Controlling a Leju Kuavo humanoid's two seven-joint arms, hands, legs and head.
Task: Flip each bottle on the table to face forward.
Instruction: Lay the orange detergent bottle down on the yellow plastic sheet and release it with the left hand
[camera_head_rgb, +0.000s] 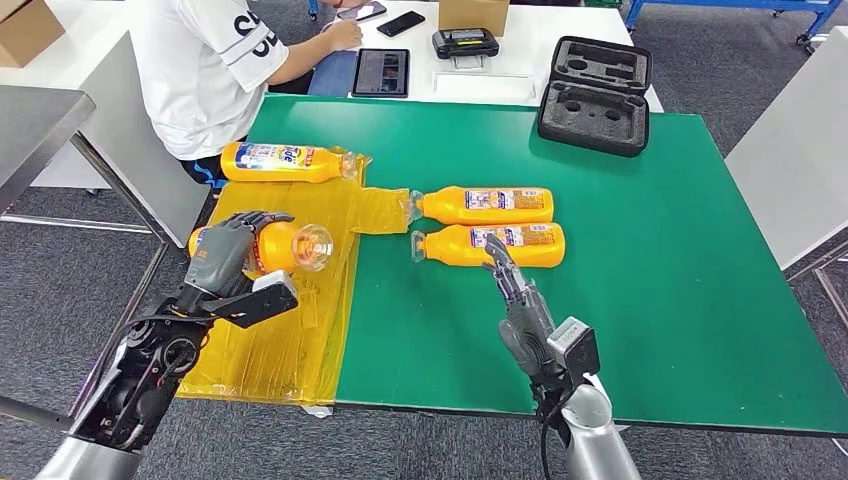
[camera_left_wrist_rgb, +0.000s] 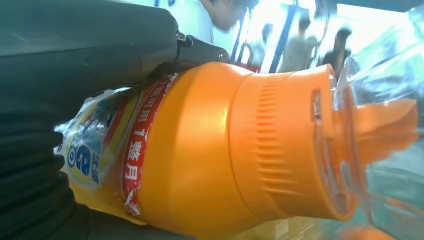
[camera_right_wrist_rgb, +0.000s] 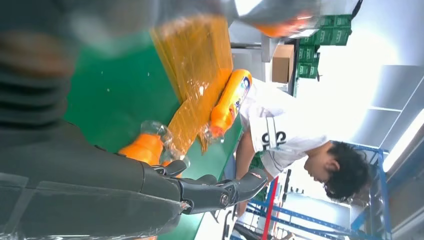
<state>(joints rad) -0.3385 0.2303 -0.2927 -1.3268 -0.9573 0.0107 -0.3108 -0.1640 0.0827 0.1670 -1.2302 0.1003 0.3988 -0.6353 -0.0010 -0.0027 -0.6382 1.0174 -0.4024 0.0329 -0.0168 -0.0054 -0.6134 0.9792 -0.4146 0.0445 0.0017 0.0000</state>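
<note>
Three orange bottles with clear caps are on the green table (camera_head_rgb: 680, 260). My left hand (camera_head_rgb: 228, 252) grips a fourth bottle (camera_head_rgb: 290, 246) over the yellow plastic sheet (camera_head_rgb: 300, 340), cap pointing right; up close, its orange neck (camera_left_wrist_rgb: 225, 150) sits under my fingers (camera_left_wrist_rgb: 75, 60). Another bottle (camera_head_rgb: 282, 162) lies at the sheet's far edge. Two bottles (camera_head_rgb: 490, 205) (camera_head_rgb: 500, 245) lie side by side mid-table, caps to the left. My right hand (camera_head_rgb: 515, 290) is open, fingers stretched out, tips well above the table. In the right wrist view the fingers (camera_right_wrist_rgb: 215, 192) reach past a bottle (camera_right_wrist_rgb: 147, 147).
A person in a white shirt (camera_head_rgb: 205, 70) sits at the table's far left corner beside a tablet (camera_head_rgb: 381, 72). A black foam case (camera_head_rgb: 596, 95) lies on the far edge. A white table (camera_head_rgb: 500, 50) behind holds phones, a box and a small device.
</note>
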